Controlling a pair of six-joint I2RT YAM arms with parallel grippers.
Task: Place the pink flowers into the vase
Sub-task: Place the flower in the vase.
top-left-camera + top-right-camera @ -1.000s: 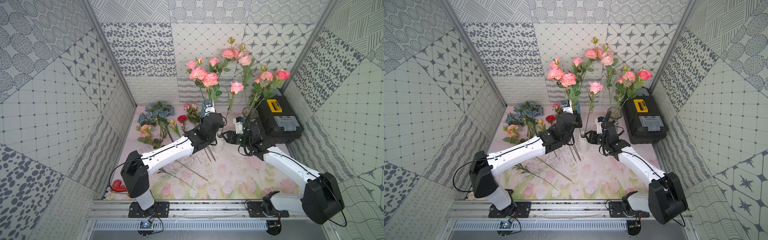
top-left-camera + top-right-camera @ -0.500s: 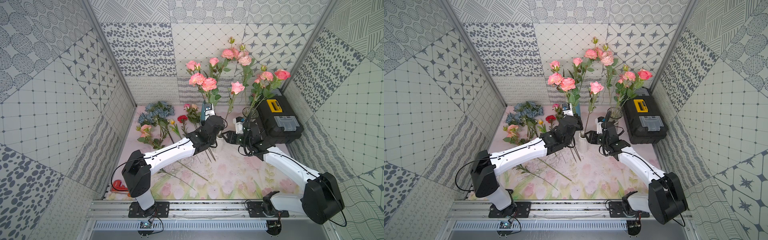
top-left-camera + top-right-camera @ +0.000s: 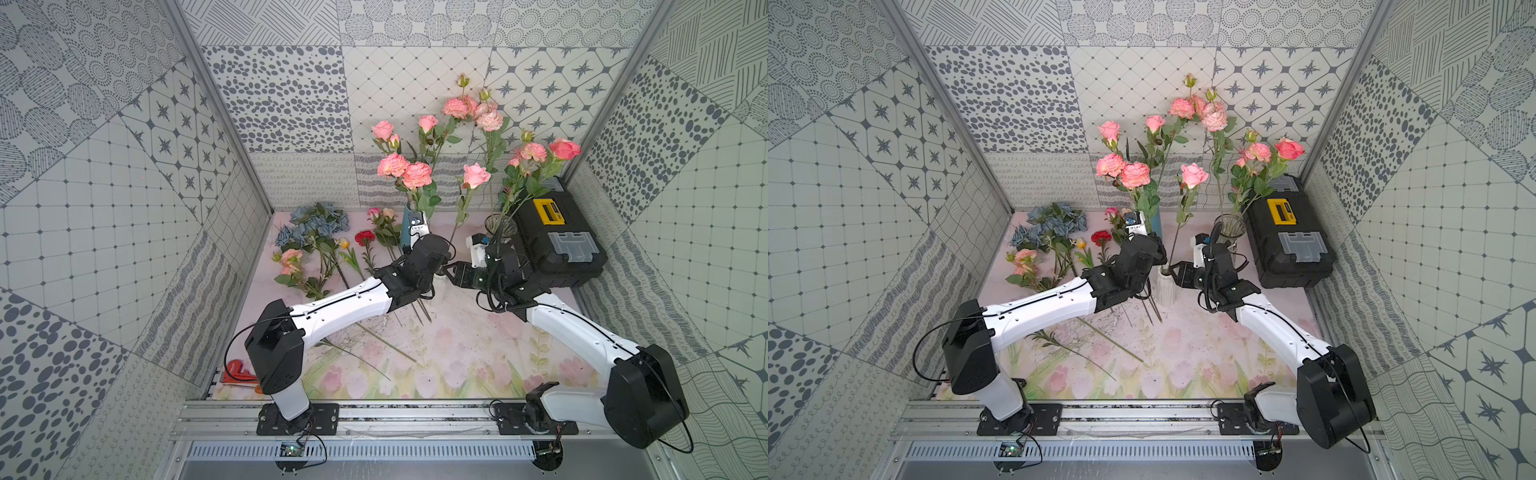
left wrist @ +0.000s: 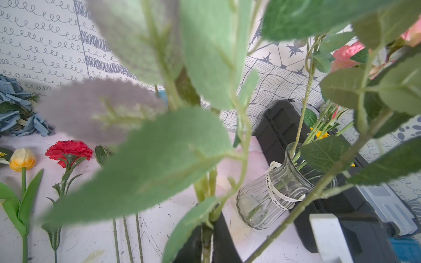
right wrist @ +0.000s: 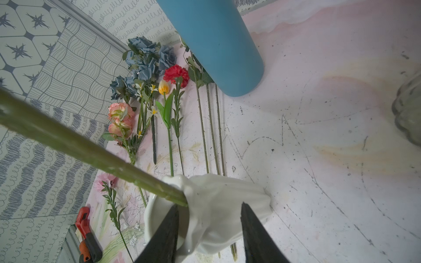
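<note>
Since a second ago my left arm has sunk a little. The pink spray (image 3: pixel 405 170) it carries, two ruffled salmon blooms on one leafy stem, has come down with it. My right arm has stayed put.

In the left wrist view my left gripper (image 4: pixel 206 241) has its dark jaws narrowly either side of that stem, low on it, with the stem rising upright from them. They look closed on it, though I cannot tell how firmly. The stem's lower end is hidden, so I cannot tell whether it has reached a vase mouth.

My right gripper (image 5: pixel 209 205) is about half open and set on the top of the white vase (image 3: pixel 1167 286) from three o'clock. One jaw lies across its mouth and the other on its outer side. I judge this keeps the narrow vase from tipping while a top-heavy stem goes in. One pink rose (image 3: pixel 1192 176) already stands in it.

With the white vase as the clock's centre in a top view, the blue vase (image 3: pixel 1155 222) stands at twelve o'clock. The glass vase (image 3: pixel 1229 228) stands between one and two. Both hold more pink flowers (image 3: pixel 1258 151).

Other pink blooms (image 3: pixel 1025 257) lie on the surface (image 3: pixel 1183 340) at ten o'clock, so work remains.
</note>
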